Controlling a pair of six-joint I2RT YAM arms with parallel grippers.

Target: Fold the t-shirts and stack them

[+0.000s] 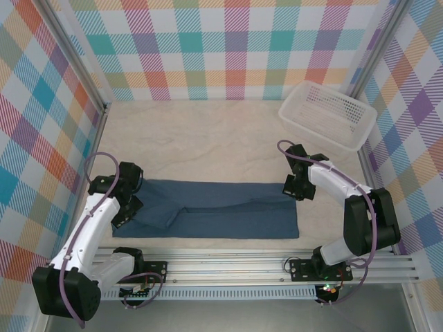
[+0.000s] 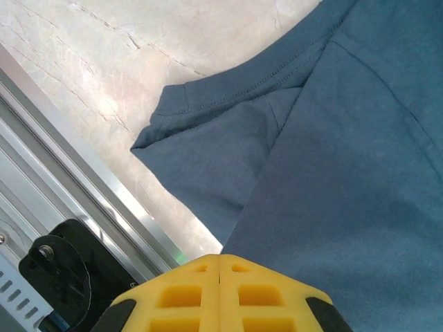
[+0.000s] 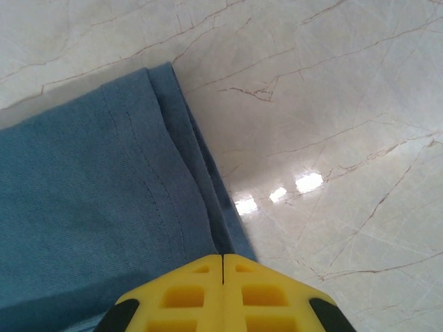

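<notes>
A dark denim-blue t-shirt (image 1: 221, 207) lies on the table as a long flat band, folded lengthwise, with a sleeve tucked at its left end. My left gripper (image 1: 135, 204) is raised over that left end. In the left wrist view its yellow jaws (image 2: 220, 259) are shut, and the edge of the shirt's upper layer (image 2: 346, 173) runs straight into their seam. My right gripper (image 1: 296, 188) rests at the band's far right corner. Its jaws (image 3: 222, 257) are shut too, with the folded hem of the shirt (image 3: 83, 207) running in between them.
A white mesh plastic basket (image 1: 327, 114) stands at the back right, tilted against the checked wall. The aluminium rail (image 1: 263, 266) that carries the arm bases runs just in front of the shirt. Pale marbled tabletop (image 1: 208, 138) stretches behind the shirt.
</notes>
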